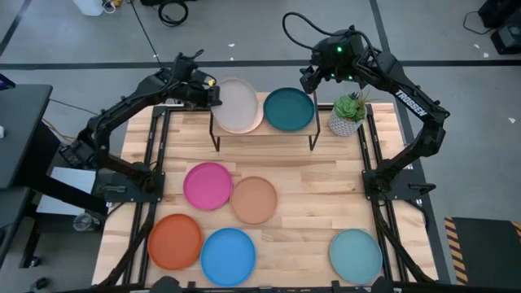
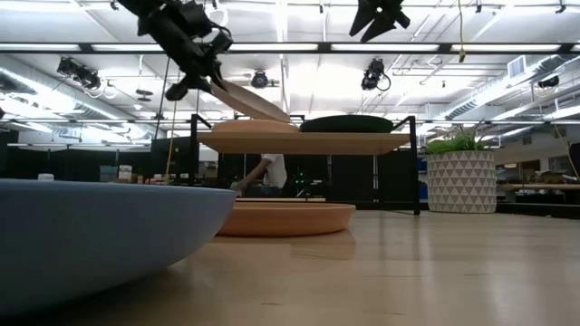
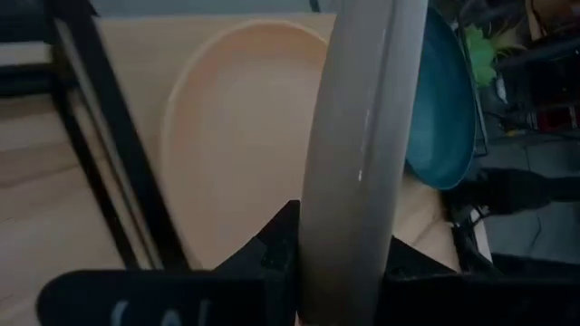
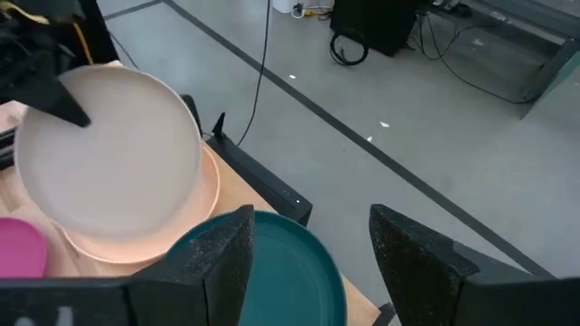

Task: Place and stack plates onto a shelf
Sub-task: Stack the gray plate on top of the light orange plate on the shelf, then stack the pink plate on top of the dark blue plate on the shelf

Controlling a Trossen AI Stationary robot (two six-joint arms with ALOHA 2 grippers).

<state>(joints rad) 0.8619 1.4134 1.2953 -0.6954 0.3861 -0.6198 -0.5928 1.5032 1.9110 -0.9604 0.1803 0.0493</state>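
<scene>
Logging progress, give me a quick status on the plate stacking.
Left hand shut on pale grey plate, tilted over cream plate on shelf. Right hand open above dark teal plate. Nothing in the way.

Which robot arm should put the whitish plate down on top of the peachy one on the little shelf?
The left. Its left gripper is already shut on the pale grey plate, holding it tilted just above the cream plate on the shelf. The right gripper hangs open and empty above the dark teal plate.

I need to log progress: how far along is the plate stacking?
Done: cream plate and dark teal plate sit on the shelf. In hand: left claw holds the pale grey plate tilted over the cream one. Left: five plates on the table. Right claw hangs open.
</scene>
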